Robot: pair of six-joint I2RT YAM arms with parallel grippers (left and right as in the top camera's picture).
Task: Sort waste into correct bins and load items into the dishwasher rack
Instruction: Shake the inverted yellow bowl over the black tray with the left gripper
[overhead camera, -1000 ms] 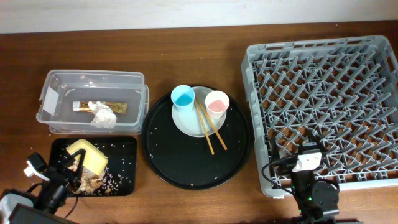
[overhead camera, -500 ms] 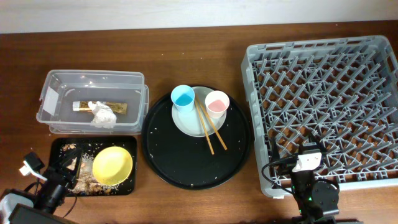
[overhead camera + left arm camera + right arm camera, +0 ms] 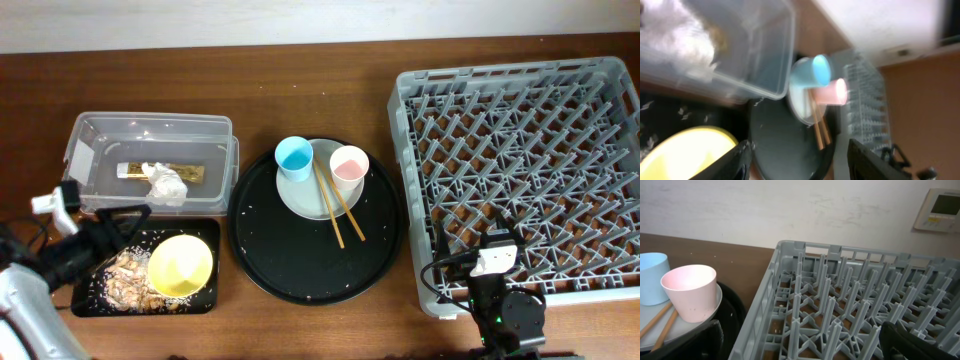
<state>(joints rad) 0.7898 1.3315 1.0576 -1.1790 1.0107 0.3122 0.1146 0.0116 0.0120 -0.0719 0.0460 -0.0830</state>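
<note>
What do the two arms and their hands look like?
The left hand and right hand are black and two-fingered. The left arm shows a silver-grey link and a white fitting; the right arm carries a white block, a green light and looped black cable.

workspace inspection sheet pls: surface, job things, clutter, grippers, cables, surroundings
surface: brown wooden table
job's things: napkin and wrapper strip in clear tub; food scraps and yellow bowl in small black tray; blue cup, pink cup and chopsticks on white plate; dishwasher rack holds nothing
clutter: round black tray, speckled pale, under the plate
grippers: left gripper open, empty, at the small tray's left end; right gripper open, empty, at the rack's near edge
cables: black cable looped by the right arm
surroundings: pale wall, wall panel
</note>
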